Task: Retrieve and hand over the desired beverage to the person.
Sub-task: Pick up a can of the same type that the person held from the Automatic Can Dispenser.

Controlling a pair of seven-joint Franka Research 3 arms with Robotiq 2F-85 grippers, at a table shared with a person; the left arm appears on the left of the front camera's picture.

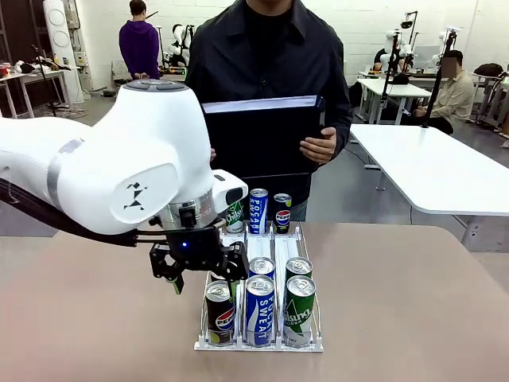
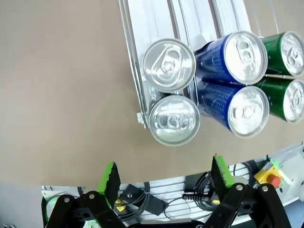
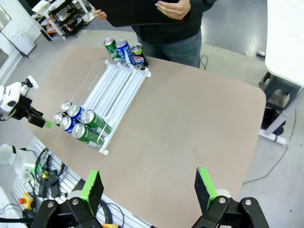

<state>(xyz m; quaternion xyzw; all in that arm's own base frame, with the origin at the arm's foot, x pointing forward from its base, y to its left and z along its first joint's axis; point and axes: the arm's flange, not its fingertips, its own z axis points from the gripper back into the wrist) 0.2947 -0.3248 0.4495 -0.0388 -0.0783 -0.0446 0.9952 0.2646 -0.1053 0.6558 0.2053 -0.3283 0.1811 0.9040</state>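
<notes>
A white three-lane rack holds drink cans. At its near end stand a black Pepsi can, a blue Pocari Sweat can and a green can, with more cans behind them. Three more cans stand at the far end, in front of the person, who holds a black folder. My left gripper hangs open just above the near-left can. From its wrist, the silver can tops lie beyond the open left gripper, nothing between the fingers. My right gripper is open, high above the table.
The brown table has free room on both sides of the rack. In the right wrist view the rack runs toward the person, with my left arm at its near end. A white table stands at the back right.
</notes>
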